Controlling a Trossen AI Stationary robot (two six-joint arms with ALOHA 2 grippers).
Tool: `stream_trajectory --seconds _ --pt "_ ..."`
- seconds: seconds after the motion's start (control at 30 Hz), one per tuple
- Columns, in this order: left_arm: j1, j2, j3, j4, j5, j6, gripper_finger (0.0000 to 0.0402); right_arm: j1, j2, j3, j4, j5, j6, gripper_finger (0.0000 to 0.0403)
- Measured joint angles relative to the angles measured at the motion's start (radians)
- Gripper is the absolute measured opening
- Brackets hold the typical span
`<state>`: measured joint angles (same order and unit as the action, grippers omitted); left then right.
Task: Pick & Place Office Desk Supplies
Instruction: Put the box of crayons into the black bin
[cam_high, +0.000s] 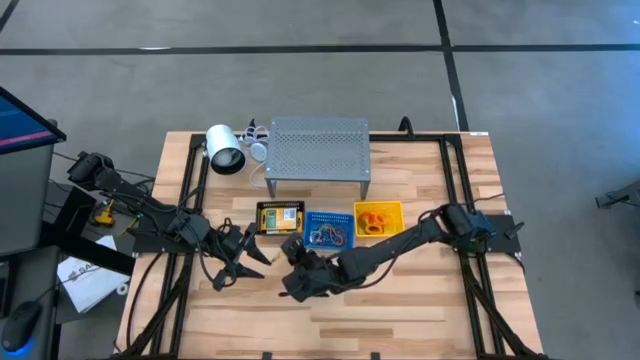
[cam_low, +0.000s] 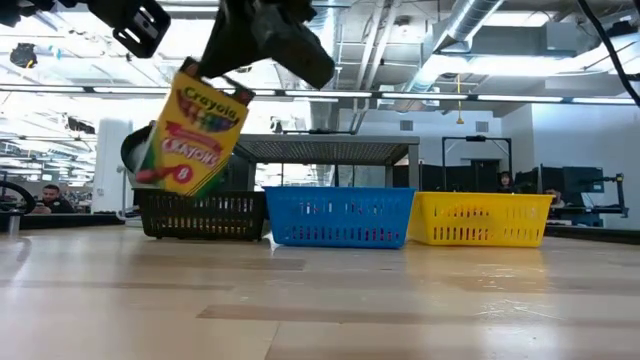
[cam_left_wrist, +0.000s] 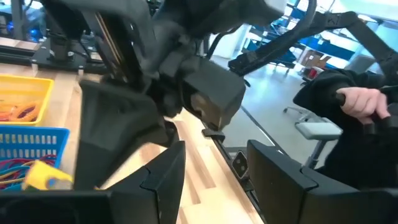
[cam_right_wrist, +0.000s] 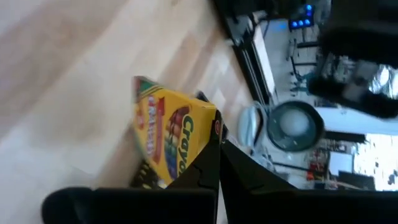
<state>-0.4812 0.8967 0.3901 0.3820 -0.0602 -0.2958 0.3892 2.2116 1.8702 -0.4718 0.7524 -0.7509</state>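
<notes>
Hanging — crayon pack (cam_low: 195, 130) in right gripper (cam_low: 240, 60)

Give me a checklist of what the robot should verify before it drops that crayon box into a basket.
1. Grip on the crayon box: right gripper has its fingers shut on it, ok.
2. Box hangs straight: tilted, not ok.
3. Box above the black basket: depth unclear, cannot tell.
4. Room in the black basket: something yellow lies inside, cannot tell.
5. Left gripper out of the way: open, close beside the right arm, cannot tell.
</notes>
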Motion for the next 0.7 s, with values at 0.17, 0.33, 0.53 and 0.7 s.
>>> stream_trajectory --seconds 0.17,0.33,0.53,0.7 --pt "0.000 0.000 0.000 -0.018 -0.106 0.002 0.0168 -0.006 -0.034 0.000 -0.027 0.039 0.003 0.0000" --pt "0.000 0.000 0.000 -0.121 -0.294 -0.001 0.0168 -0.007 -0.084 0.000 -0.029 0.045 0.003 0.0000" --pt "0.000 0.000 0.000 -0.137 -0.374 -0.007 0.0168 -0.019 -0.107 0.001 -0.029 0.062 -0.002 0.0000" --pt "0.000 0.008 0.000 -0.140 -0.441 -0.007 0.0168 -0.027 -0.107 0.001 -0.029 0.062 -0.008 0.0000"
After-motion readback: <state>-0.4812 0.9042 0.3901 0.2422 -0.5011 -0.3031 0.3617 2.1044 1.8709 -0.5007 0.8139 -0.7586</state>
